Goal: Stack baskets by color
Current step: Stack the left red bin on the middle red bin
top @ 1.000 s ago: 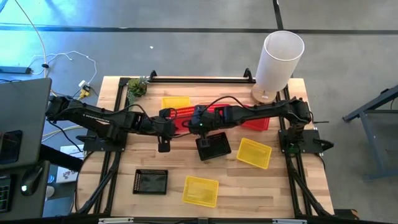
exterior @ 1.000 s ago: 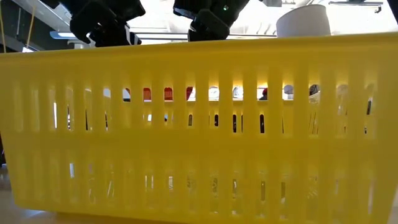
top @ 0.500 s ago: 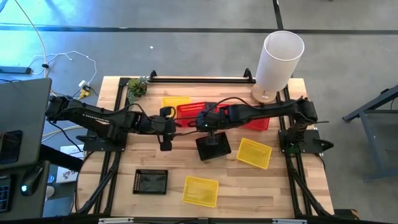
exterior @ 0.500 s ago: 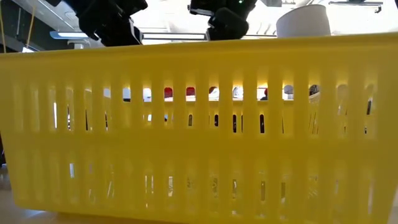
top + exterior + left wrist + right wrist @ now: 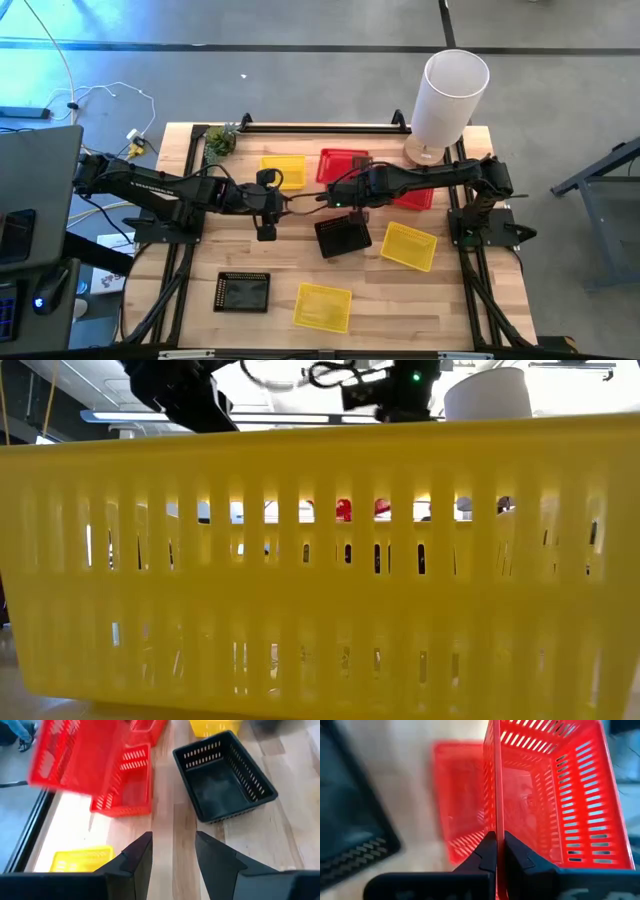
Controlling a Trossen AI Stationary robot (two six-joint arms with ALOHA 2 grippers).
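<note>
In the high view, the leftmost container is a black basket (image 5: 242, 291) near the front left of the table (image 5: 180, 290), its interior showing nothing inside. Next comes a yellow basket (image 5: 322, 306) at the front centre and another yellow basket (image 5: 284, 169) toward the back, both showing only their own mesh floors. The left gripper (image 5: 266, 226) hangs above bare wood just beside the rear yellow basket, its fingers (image 5: 136, 861) spread with nothing between them. At the centre a second black basket (image 5: 343, 235) sits open and unloaded. Behind it the right gripper (image 5: 352, 186) pinches the side wall of a red basket (image 5: 342, 164), fingers pressed tight on the rim. Further right another red basket (image 5: 412, 196) lies partly under the right arm, and a third yellow basket (image 5: 409, 245) rests toward the right edge. A white cylinder (image 5: 446, 100) stands at the back right corner. The right wrist view shows what the high view does not: the held red basket (image 5: 555, 795) is tilted and raised above a further red basket (image 5: 460, 825) lying on the table. The left wrist view confirms the central black basket (image 5: 222, 775) holds nothing. The low view is almost wholly filled by the slotted wall of the front yellow basket (image 5: 320, 560).
</note>
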